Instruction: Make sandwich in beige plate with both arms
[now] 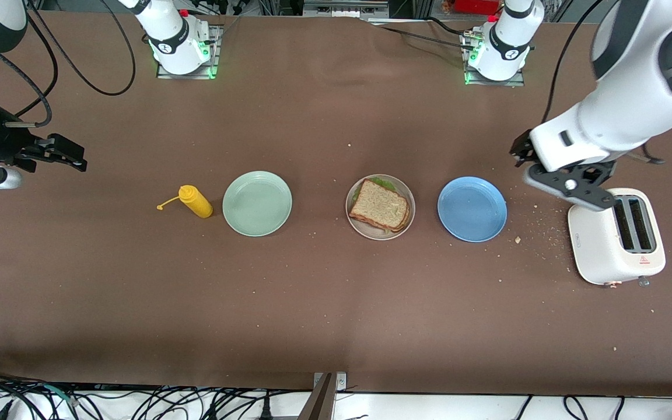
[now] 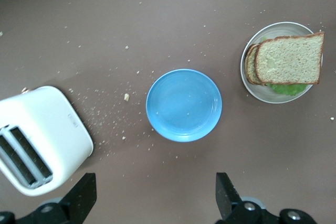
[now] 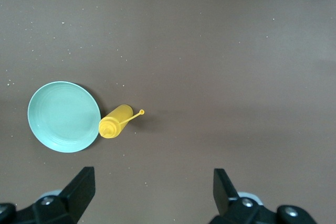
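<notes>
- Your work surface is a brown table (image 1: 324, 303), dusted with crumbs (image 1: 546, 236) toward the left arm's end; cables hang along the edge nearest the front camera.
- Your left gripper (image 1: 552, 175) hangs in the air over the table just beside the white toaster (image 1: 616, 239). In the left wrist view its fingers (image 2: 84, 195) stand spread wide with nothing between them.
- Your right gripper (image 1: 50, 153) hangs over bare table at the right arm's end, well apart from every dish. Its fingers (image 3: 81, 187) are likewise spread wide and empty.
- Nearest the left gripper you will find the toaster, two slots facing up, and then the blue plate (image 1: 472, 209), which carries nothing.
- Nearest the right gripper you will find a yellow squeeze bottle (image 1: 195, 200) standing upright with its cap hanging off on a tether, just beside the mint-green plate (image 1: 257, 203), which carries nothing.
- The beige plate (image 1: 365, 230) sits between the mint-green plate and the blue plate, near the middle of the table.
- The sandwich (image 1: 380, 205) lies on the beige plate: two slices of speckled brown bread stacked slightly askew, with green lettuce (image 2: 286, 88) showing at one edge between them.
- Neither gripper touches the plate or the sandwich.
</notes>
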You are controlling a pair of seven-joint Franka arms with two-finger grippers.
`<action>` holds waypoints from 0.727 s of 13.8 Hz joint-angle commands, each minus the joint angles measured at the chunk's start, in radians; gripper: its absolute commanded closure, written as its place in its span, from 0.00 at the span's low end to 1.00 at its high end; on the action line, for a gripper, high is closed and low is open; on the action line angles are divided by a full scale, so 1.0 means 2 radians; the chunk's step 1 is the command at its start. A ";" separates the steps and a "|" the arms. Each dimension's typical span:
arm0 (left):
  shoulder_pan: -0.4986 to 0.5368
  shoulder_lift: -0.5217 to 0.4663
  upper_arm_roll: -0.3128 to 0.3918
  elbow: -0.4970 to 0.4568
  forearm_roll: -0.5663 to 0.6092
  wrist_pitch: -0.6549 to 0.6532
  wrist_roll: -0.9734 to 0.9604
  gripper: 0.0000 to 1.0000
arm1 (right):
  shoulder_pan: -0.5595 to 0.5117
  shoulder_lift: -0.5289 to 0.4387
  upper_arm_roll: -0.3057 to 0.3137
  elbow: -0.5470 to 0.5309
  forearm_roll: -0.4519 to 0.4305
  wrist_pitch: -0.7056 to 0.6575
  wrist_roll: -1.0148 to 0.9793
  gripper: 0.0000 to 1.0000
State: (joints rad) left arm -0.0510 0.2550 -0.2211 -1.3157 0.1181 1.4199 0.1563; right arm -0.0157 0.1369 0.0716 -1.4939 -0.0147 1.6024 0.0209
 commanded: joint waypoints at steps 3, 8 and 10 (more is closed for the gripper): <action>0.013 -0.022 0.033 0.017 -0.034 -0.029 -0.007 0.00 | 0.002 -0.001 0.001 0.001 -0.007 0.001 0.006 0.00; 0.029 -0.114 0.071 -0.094 -0.061 0.049 -0.008 0.00 | 0.002 -0.001 0.001 0.001 -0.007 0.001 0.006 0.00; 0.035 -0.129 0.081 -0.132 -0.064 0.080 -0.008 0.00 | 0.002 -0.001 0.001 0.001 -0.007 0.001 0.006 0.00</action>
State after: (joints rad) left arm 0.0120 0.0837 -0.0764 -1.4342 0.0171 1.4966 0.1502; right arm -0.0154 0.1370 0.0716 -1.4939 -0.0147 1.6024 0.0211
